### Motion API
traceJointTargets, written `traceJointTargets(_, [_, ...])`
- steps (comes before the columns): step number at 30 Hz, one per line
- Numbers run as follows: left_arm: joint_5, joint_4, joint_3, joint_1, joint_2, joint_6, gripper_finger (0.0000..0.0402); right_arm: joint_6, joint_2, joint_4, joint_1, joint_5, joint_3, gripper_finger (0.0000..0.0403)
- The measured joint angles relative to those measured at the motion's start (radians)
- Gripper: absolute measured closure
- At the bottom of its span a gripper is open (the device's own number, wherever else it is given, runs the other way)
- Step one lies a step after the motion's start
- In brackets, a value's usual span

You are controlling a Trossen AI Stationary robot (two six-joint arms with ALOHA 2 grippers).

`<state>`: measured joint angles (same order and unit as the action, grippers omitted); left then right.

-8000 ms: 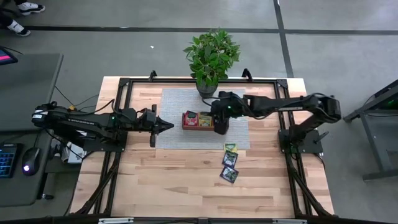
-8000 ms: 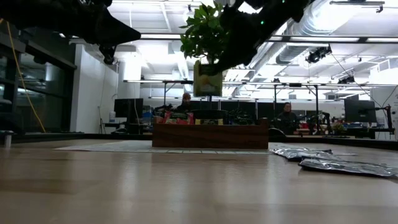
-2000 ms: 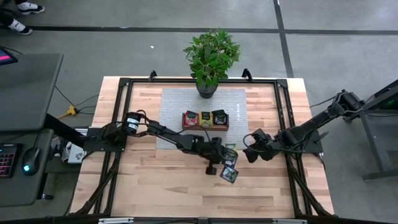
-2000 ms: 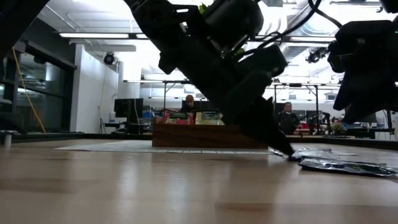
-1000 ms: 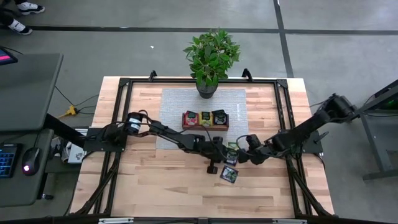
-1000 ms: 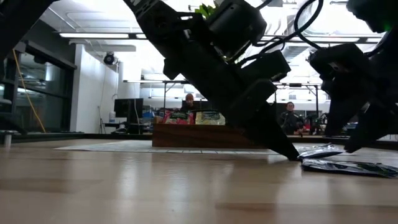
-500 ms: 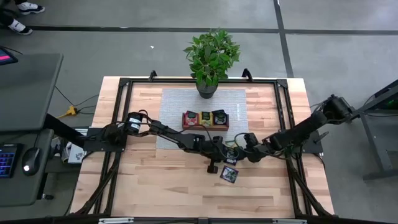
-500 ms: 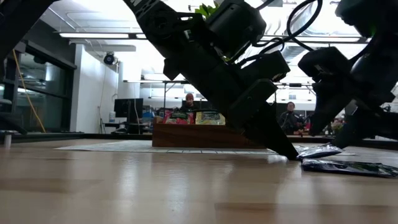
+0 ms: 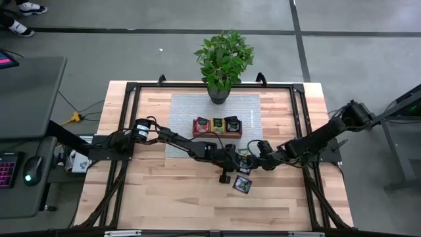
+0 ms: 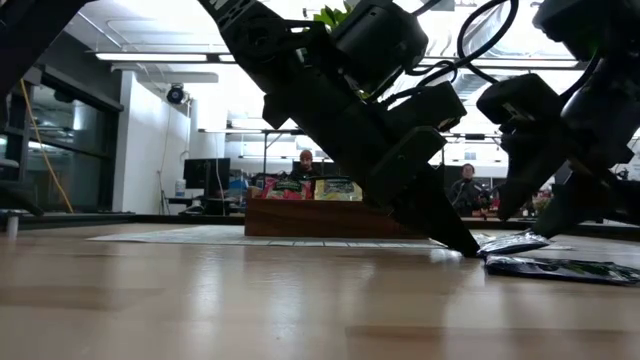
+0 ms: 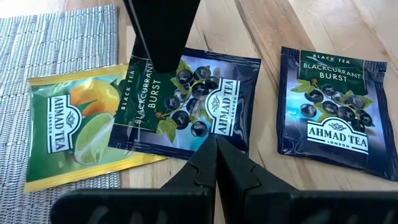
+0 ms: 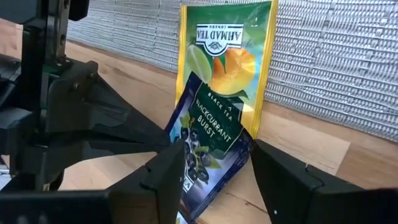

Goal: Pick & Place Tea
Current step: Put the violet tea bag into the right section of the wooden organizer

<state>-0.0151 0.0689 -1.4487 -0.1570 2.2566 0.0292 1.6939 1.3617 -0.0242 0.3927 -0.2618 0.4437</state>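
Three tea sachets lie right of the table's middle. A yellow-green one (image 11: 74, 130) lies half on the grey mat. A dark blackcurrant one (image 11: 193, 102) overlaps its edge, and a second dark one (image 11: 329, 118) lies apart on the wood. My left gripper (image 11: 216, 142) is shut, its tip at the middle sachet's edge. From the right, my right gripper (image 12: 216, 148) is open and low, one finger on either side of that same sachet (image 12: 208, 134). More tea stands in the wooden tray (image 9: 217, 126). My left gripper presses its shut fingertips (image 11: 217, 149) on the middle dark sachet's left edge (image 11: 208, 138), slanting down from the table's left. The sachet lies flat on the wood, one corner on the yellow-green sachet. My right gripper straddles this sachet; I cannot tell whether its fingers (image 12: 171, 165) touch it.
A potted plant (image 9: 222, 62) stands at the far edge behind the tray. The grey mat (image 9: 191, 148) covers the middle of the table. The two arms meet tip to tip over the sachets. Bare wood (image 9: 177, 197) lies toward the near edge.
My right gripper has moved toward the table's near edge and come down over the middle dark sachet, until its fingers stand on either side of it. The sachets have stayed where they were.
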Motion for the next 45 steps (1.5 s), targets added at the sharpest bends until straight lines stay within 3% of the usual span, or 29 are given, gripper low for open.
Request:
traceJointTargets(13, [-0.003, 0.000, 0.000, 0.000, 0.000, 0.000, 0.0401, -0.040, 0.000, 0.000, 0.000, 0.021, 0.000, 0.0391])
traceJointTargets(19, [-0.015, 0.001, 0.000, 0.000, 0.000, 0.000, 0.0401, -0.093, 0.000, 0.001, 0.000, 0.050, 0.000, 0.0400])
traceJointTargets(24, [-0.116, -0.047, -0.043, 0.003, 0.003, 0.007, 0.0401, -0.114, 0.000, 0.003, 0.000, 0.075, 0.000, 0.0402])
traceJointTargets(30, [-0.180, -0.327, -0.200, 0.000, 0.011, 0.084, 0.0401, -0.129, 0.001, -0.047, 0.000, 0.086, -0.002, 0.0402])
traceJointTargets(40, [0.030, -0.904, -0.581, 0.000, 0.007, 0.302, 0.0401, -0.160, 0.001, -0.067, 0.003, 0.098, -0.001, 0.0403])
traceJointTargets(45, [0.141, -1.015, -0.621, -0.001, -0.100, 0.317, 0.0401, -0.166, 0.001, -0.069, 0.035, 0.052, -0.001, 0.0403])
